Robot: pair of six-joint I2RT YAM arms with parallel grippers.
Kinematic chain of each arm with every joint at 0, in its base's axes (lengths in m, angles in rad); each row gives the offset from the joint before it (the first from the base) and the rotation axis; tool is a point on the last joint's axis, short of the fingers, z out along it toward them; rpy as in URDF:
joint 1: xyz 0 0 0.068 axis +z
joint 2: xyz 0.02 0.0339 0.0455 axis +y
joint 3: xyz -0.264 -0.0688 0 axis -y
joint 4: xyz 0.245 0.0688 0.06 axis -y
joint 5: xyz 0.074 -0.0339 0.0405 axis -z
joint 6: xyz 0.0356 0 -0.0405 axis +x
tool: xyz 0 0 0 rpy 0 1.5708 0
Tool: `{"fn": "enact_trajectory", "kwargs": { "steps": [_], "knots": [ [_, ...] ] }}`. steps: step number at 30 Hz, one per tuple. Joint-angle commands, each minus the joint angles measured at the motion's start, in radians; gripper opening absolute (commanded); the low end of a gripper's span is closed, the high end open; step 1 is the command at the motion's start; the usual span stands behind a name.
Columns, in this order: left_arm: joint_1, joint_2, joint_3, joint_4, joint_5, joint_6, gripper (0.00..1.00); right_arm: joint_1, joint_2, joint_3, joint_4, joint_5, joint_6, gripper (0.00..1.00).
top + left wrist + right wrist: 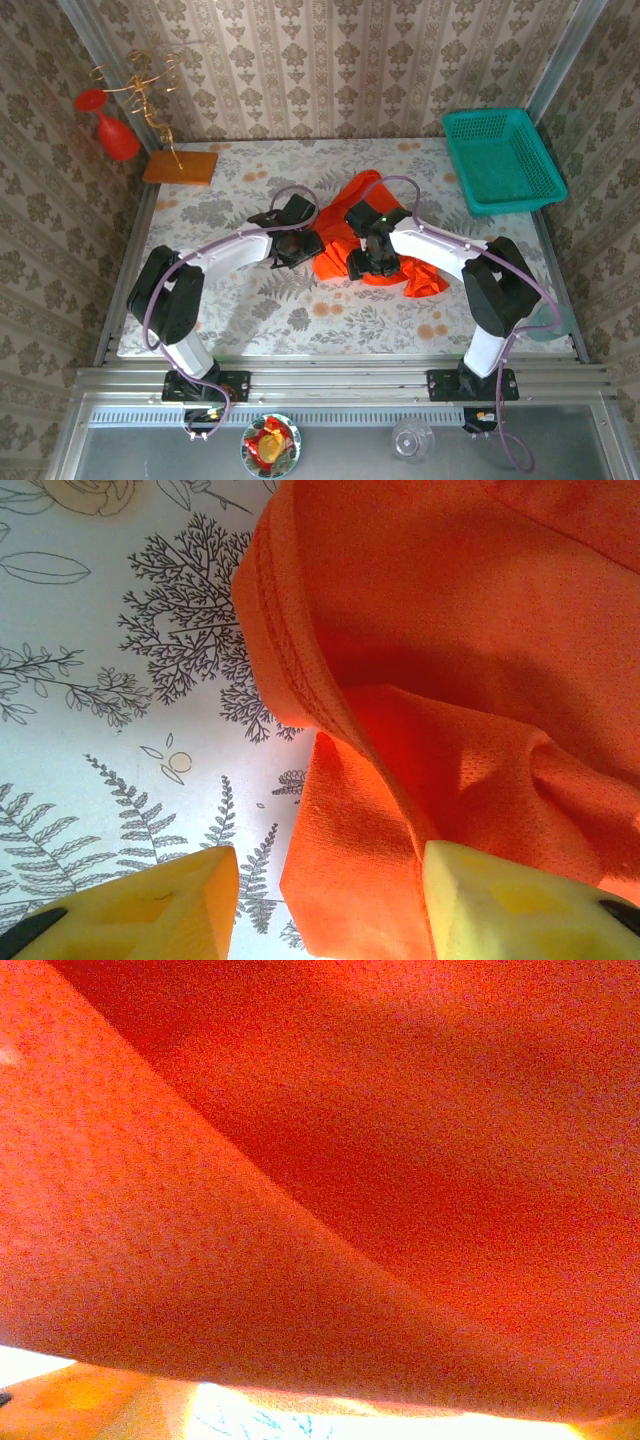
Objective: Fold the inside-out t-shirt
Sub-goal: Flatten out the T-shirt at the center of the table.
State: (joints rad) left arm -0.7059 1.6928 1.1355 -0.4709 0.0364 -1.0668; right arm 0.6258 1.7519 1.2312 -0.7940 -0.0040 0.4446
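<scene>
The inside-out t-shirt [358,192] is seen crumpled in a loose heap at the middle of the floral-patterned table [230,320]. It is well apart from the teal basket [500,160] at the far right corner, and from the orange wooden board [180,167] and the red cone-shaped ornament [112,135] at the far left. Both arms are bent inward over the heap. The left gripper [305,243] is placed at the shirt's left edge. In the left wrist view its two yellow fingers [150,910] are held well apart, and a stitched hem and a loose flap of the mesh cloth lie in the gap between them (the right-hand finger is set over the cloth, the other over bare table). Nothing is pinched there. The right gripper [362,258] is set on the middle of the heap, with orange cloth on either side of it. In its wrist view orange fabric is seen very close to the lens, crossed by a curved fold, with a strip of bright table along the bottom edge. A yellowish blur in the lower left corner may be one finger, but how far these fingers are parted, and whether any cloth is held by them, cannot be told.
</scene>
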Motion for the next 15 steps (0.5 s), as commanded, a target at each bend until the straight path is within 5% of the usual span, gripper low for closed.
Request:
{"fn": "enact_trajectory", "kwargs": {
  "steps": [1,6,15],
  "knots": [
    [0.008,0.021,0.033,0.010,-0.011,-0.029,0.50,0.006,0.015,-0.007,-0.025,0.004,-0.009,0.61],
    [0.023,0.020,0.013,0.054,0.013,-0.025,0.48,0.006,0.005,-0.019,-0.019,0.001,0.000,0.53],
    [0.037,-0.032,-0.027,0.076,-0.013,-0.054,0.50,0.008,-0.005,-0.033,0.001,-0.024,0.021,0.19]
  ]
}}
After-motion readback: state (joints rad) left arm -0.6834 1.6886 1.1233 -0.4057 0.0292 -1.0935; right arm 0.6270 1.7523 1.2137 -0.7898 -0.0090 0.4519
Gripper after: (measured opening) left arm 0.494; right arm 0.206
